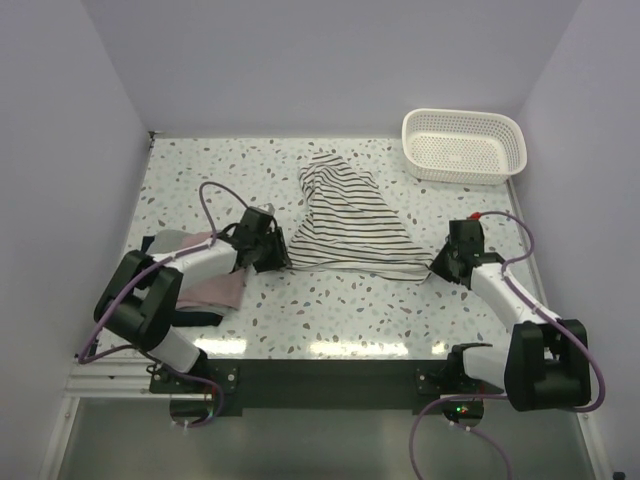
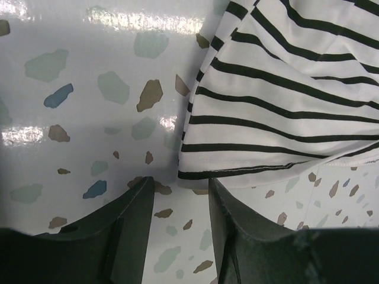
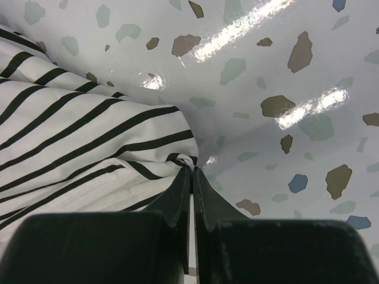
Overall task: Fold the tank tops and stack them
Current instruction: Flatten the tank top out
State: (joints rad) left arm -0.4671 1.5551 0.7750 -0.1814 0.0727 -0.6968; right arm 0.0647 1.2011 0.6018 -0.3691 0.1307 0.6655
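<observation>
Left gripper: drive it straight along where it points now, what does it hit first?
Likely the hem of the striped tank top, which lies just ahead of the open left gripper. The fingers angle down towards the table, so they might touch that first; depth is unclear.

This was a robot test cell in a lab, not a home. A left arm [image 1: 150,300] and a right arm [image 1: 510,300] were bolted to a metal rail [image 1: 110,378] at the bottom of the frame, with purple cables [image 1: 215,190] looping from them. Plain pale walls [image 1: 330,60] boxed in a speckled table [image 1: 200,160] on three sides. A white basket [image 1: 462,174] sat at the upper right, and a striped top [image 1: 345,220] lay mid-frame.
</observation>
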